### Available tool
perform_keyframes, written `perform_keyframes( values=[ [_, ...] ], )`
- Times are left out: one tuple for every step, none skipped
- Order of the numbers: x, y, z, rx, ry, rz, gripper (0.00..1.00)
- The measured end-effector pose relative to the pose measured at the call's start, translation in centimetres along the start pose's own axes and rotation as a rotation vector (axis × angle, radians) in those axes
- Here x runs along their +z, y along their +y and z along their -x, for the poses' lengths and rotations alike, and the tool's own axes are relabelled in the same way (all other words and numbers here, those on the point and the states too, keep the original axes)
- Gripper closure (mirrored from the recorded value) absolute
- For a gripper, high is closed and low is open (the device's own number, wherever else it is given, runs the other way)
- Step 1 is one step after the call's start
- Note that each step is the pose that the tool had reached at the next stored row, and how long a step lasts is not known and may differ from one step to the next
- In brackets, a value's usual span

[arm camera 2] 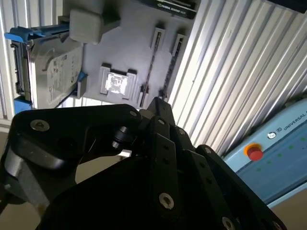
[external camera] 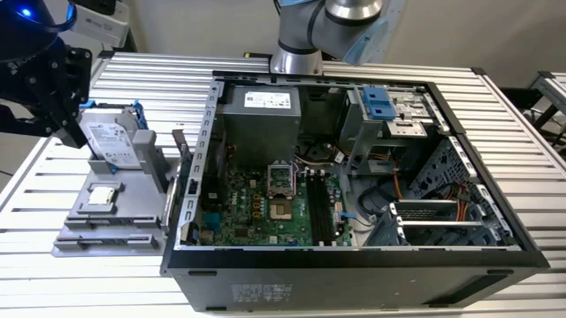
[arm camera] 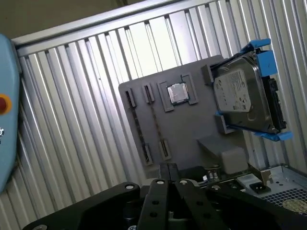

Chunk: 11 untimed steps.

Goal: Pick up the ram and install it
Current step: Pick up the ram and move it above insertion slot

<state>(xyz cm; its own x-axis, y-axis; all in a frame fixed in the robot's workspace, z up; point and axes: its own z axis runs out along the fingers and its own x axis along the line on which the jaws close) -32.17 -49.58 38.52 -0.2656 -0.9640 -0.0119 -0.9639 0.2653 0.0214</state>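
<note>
Because it stands on edge, the ram [arm camera: 139, 125] shows in the first wrist view as no more than a thin dark strip between two small clips on the grey holder plate [arm camera: 192, 129]. Its chips and colour cannot be made out. A fainter line beside it may be a second stick or a bare groove; I cannot tell which. From the exterior view the strip is lost among the plate's ridges.

The end effector [arm camera: 168, 168] hangs over the plate, apart from the ram, its fingertips pressed together with nothing seen between them. Its black body hides the near part of the plate in both wrist views.

On the same plate sit a small square processor chip [arm camera: 178, 93] in a frame and a hard drive [arm camera: 242, 93] upright in a blue carrier. The plate lies on the ribbed metal surface [external camera: 132, 73], just beside the open computer case [external camera: 354, 265] on the exterior view's left.

Inside the case, the black memory slots [external camera: 320, 209] are open from above, with the processor socket close on one side and cables on the other. Bare ribbed surface lies around the plate's outer sides.
</note>
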Motion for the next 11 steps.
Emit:
perform_keyframes(
  values=[
    [0.0, 0.0, 0.0, -0.018, 0.0004, 0.0002, 1.0],
    [0.0, 0.0, 0.0, -0.036, 0.0008, 0.0005, 1.0],
    [0.0, 0.0, 0.0, -0.054, 0.0011, 0.0006, 1.0],
    [0.0, 0.0, 0.0, -0.072, 0.0015, 0.0009, 1.0],
    [0.0, 0.0, 0.0, -0.09, 0.0019, 0.001, 1.0],
    [0.0, 0.0, 0.0, -0.108, 0.0024, 0.0013, 1.0],
    [0.0, 0.01, 0.0, -0.127, 0.0027, 0.0015, 1.0],
    [0.0, 0.01, 0.0, -0.145, 0.0031, 0.0017, 1.0],
    [0.0, 0.01, 0.0, -0.163, 0.0035, 0.0019, 1.0],
    [0.0, 0.01, 0.0, -0.182, 0.0039, 0.0021, 1.0],
    [0.0, 0.01, 0.0, -0.199, 0.0043, 0.0024, 1.0]
  ],
)
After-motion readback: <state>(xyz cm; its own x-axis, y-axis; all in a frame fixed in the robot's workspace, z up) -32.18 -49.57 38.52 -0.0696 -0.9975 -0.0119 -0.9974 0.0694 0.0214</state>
